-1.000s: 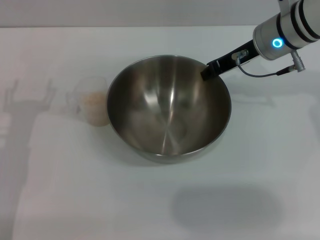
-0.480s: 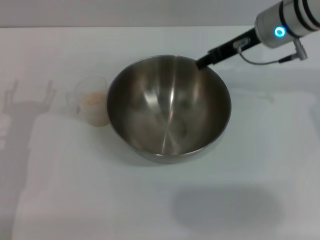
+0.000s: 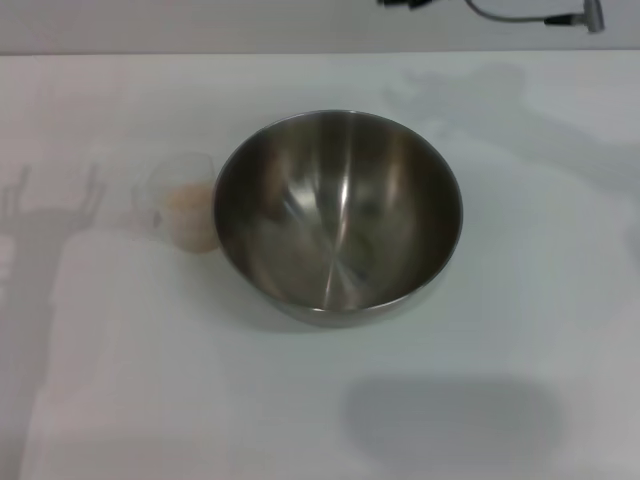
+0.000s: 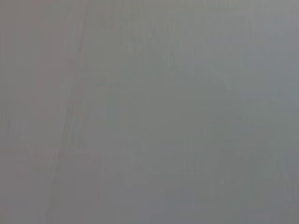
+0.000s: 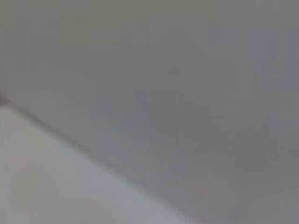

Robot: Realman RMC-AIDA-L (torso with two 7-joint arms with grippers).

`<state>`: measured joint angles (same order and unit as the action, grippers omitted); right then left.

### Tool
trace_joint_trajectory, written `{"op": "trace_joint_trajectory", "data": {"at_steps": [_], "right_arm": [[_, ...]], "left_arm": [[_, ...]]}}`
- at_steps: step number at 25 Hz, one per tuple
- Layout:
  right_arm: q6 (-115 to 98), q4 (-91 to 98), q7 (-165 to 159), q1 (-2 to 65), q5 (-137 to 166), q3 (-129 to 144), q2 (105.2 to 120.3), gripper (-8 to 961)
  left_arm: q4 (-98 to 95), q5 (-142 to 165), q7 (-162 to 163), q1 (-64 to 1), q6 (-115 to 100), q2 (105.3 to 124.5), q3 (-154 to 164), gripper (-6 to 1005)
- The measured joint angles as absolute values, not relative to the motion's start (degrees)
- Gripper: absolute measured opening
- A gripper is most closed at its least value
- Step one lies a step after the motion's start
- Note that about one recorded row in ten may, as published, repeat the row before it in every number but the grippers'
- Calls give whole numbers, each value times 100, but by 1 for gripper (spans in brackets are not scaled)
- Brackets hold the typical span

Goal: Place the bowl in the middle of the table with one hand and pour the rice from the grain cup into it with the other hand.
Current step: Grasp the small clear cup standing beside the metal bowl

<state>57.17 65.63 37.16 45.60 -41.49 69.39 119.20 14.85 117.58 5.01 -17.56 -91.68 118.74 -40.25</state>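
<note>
The steel bowl [image 3: 338,215] sits upright near the middle of the white table [image 3: 480,360], and its inside looks bare. Touching its left side stands the clear grain cup [image 3: 184,208], upright, with pale rice [image 3: 188,203] in its lower part. Only a dark tip of my right gripper [image 3: 405,3] shows at the head view's top edge, far behind the bowl and well clear of it, holding nothing. My left gripper is out of view; only a faint shadow falls on the table at the far left. Both wrist views show plain grey surface.
A grey cable [image 3: 540,15] of the right arm hangs at the top right. The table's back edge [image 3: 200,53] runs across the top of the head view.
My right gripper has drawn up and back from the bowl's far right rim, leaving the view almost entirely. Bowl and cup have stayed put.
</note>
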Motion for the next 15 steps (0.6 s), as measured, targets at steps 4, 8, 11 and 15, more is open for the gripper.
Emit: {"op": "trace_joint_trajectory", "data": {"at_steps": [4,8,11,15], "right_arm": [[4421,6874,4250,4048,-4772,7532,11928,401],[2843,6903,5143,3497,-5598,8222,11928,402],[1520,6798,6076,3167,-6362,8855,11939,402],[-107,6512,6738,3009,-6905,9674,11951,402]], "left_arm": [[1485,11756,501,-1711,-9157,11877,-4004,750],[1511,11760,501,-1650,-9148,11890,-3995,748],[1517,11760,501,-1611,-9130,11895,-3990,747],[1507,11760,501,-1577,-9062,11907,-3927,744]]}}
